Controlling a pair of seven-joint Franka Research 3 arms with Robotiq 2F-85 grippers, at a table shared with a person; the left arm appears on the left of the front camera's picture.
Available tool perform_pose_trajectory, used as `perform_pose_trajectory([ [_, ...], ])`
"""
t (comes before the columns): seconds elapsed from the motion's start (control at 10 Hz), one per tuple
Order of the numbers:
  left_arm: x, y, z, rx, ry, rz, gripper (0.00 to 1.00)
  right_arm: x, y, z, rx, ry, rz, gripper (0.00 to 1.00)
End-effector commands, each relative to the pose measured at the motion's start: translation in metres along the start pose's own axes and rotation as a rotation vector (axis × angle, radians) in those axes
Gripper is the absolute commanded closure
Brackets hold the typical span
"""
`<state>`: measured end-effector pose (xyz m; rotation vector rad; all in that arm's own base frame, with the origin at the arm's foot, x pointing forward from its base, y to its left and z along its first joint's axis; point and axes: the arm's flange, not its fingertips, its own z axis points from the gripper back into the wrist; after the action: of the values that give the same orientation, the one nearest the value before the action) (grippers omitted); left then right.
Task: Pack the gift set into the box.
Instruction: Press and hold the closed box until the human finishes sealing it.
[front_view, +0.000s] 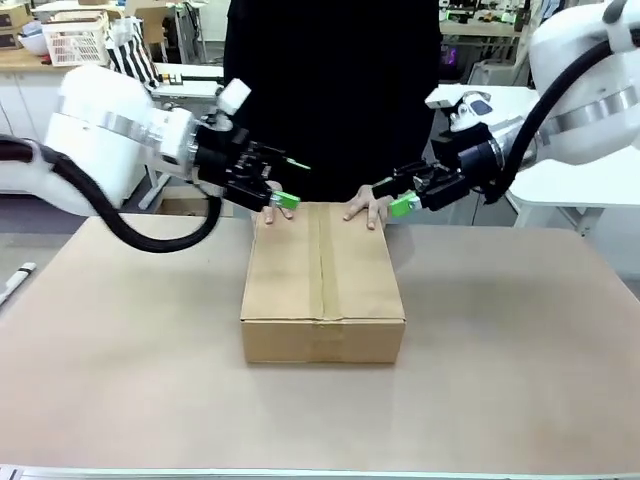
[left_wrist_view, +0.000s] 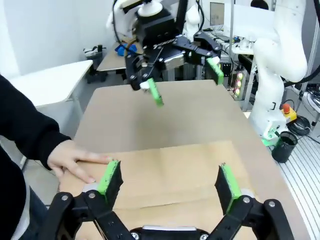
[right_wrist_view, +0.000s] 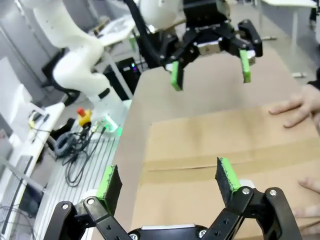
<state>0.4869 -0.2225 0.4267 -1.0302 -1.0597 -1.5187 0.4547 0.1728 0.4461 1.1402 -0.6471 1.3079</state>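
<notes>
The box stands shut in the middle of the table, with its flaps down and a tape strip along the centre seam. A person's hands rest on its far edge. My left gripper hovers open over the far left corner, with nothing between its fingers. My right gripper hovers open over the far right corner, also empty. In the left wrist view the box top lies under my left gripper, with a hand beside it. In the right wrist view the box lies below my right gripper. The gift set is hidden.
The tan table top spreads wide around the box on all sides. The person in a dark top stands at the far edge. White tables and shelves stand behind. A small white object lies at the left table edge.
</notes>
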Motion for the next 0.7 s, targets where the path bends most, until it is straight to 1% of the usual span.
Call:
perform_pose_trajectory([
  [0.0,0.022,0.005,-0.015,0.084,0.083,-0.061,0.0,-0.008,-0.008,-0.003,0.008,-0.001,-0.004,0.0],
  [0.1,0.0,0.0,0.0,0.0,0.0,0.0,0.0,-0.005,-0.023,-0.016,-0.082,0.062,0.218,0.0],
  [0.2,-0.021,-0.003,-0.001,-0.027,-0.006,0.044,0.0,-0.023,-0.043,-0.028,-0.12,0.048,0.301,0.0],
  [0.3,-0.042,-0.013,0.001,-0.034,-0.037,0.08,0.0,-0.041,-0.055,-0.039,-0.134,0.007,0.333,0.0],
  [0.4,-0.058,-0.024,0.006,-0.021,-0.023,0.093,0.0,-0.053,-0.062,-0.042,-0.126,0.003,0.335,0.0],
  [0.5,-0.068,-0.035,0.008,-0.023,-0.072,0.099,0.0,-0.064,-0.065,-0.045,-0.12,-0.011,0.298,0.0],
  [0.6,-0.076,-0.041,0.004,-0.026,-0.062,0.106,0.0,-0.073,-0.07,-0.047,-0.123,-0.015,0.282,0.0],
])
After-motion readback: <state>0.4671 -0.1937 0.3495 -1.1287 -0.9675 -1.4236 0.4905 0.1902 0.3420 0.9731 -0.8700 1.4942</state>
